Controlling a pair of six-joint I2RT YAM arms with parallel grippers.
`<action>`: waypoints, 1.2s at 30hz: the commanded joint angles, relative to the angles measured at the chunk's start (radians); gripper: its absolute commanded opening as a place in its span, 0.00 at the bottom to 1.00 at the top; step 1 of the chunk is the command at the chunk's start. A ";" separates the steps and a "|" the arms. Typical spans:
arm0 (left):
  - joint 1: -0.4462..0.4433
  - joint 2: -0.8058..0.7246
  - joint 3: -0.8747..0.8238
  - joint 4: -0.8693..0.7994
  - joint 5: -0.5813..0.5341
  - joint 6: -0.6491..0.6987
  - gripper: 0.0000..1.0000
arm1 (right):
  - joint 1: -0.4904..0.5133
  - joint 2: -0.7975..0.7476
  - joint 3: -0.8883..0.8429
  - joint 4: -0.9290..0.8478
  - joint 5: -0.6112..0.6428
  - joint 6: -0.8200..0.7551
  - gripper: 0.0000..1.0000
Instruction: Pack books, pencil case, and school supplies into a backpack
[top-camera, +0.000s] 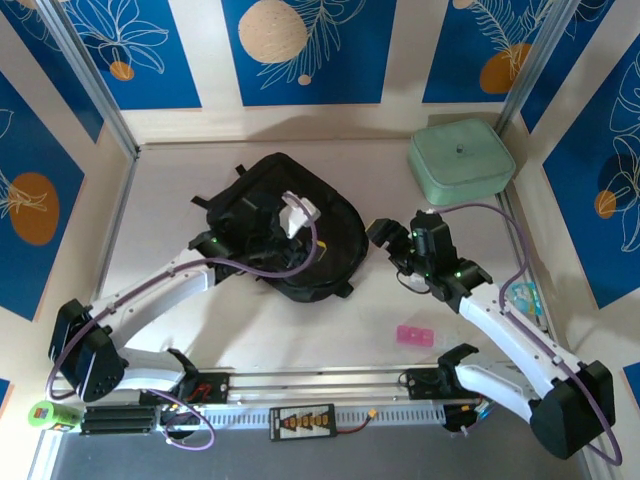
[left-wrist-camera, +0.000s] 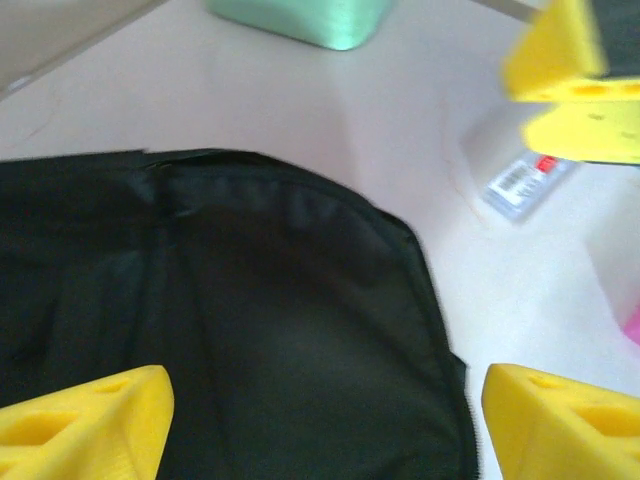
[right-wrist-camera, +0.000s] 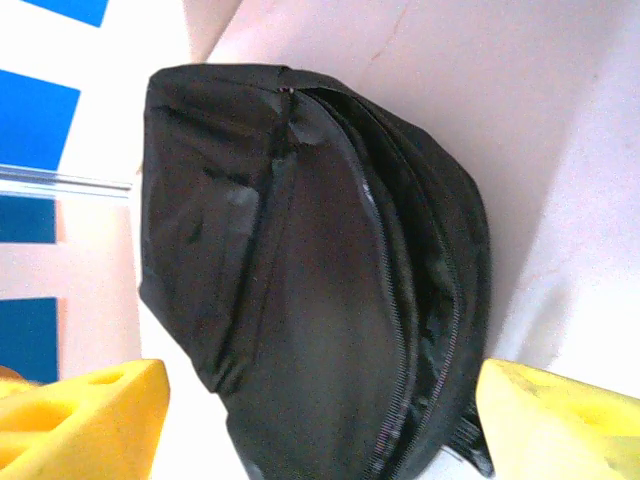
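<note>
- Because the backpack (top-camera: 335, 245) is a soft heap lying flat on the table (top-camera: 160, 200), it needs one arm to manage the cloth while the other feeds things in.
- The left gripper (left-wrist-camera: 325, 405) hangs right over the backpack with its fingers spread wide. Only black fabric lies below them and nothing is clamped. This stance would suit reaching for the cloth or letting it go.
- The right gripper (right-wrist-camera: 320, 400) sits just off the backpack's right edge, jaws apart and empty. It is turned towards the curved zip (right-wrist-camera: 385, 250), which I take as a position for working on the opening.
- How far that zip gapes is hard to tell. What the backpack holds is hidden.
- The pink block (top-camera: 416, 335) lies nearer the arm bases than the backpack and to its right, well apart from it.
- The clear packet (left-wrist-camera: 525, 183) rests on the table off the backpack's right side, not touching it.
- Both small items are outside the backpack, so the supplies look unpacked.
- The mint green case (top-camera: 460, 157) stands beyond the backpack to the right, apart from it and out of the working path.
</note>
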 joint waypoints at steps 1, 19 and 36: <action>0.060 -0.060 -0.046 0.011 -0.118 -0.180 0.84 | 0.011 0.008 0.046 -0.095 -0.002 -0.074 0.82; 0.645 -0.100 -0.501 0.267 0.274 -0.940 0.62 | 0.183 0.267 0.227 -0.074 -0.045 -0.112 0.88; 0.655 0.141 -0.484 0.497 0.397 -1.028 0.40 | 0.313 0.388 0.303 -0.040 -0.097 -0.138 0.82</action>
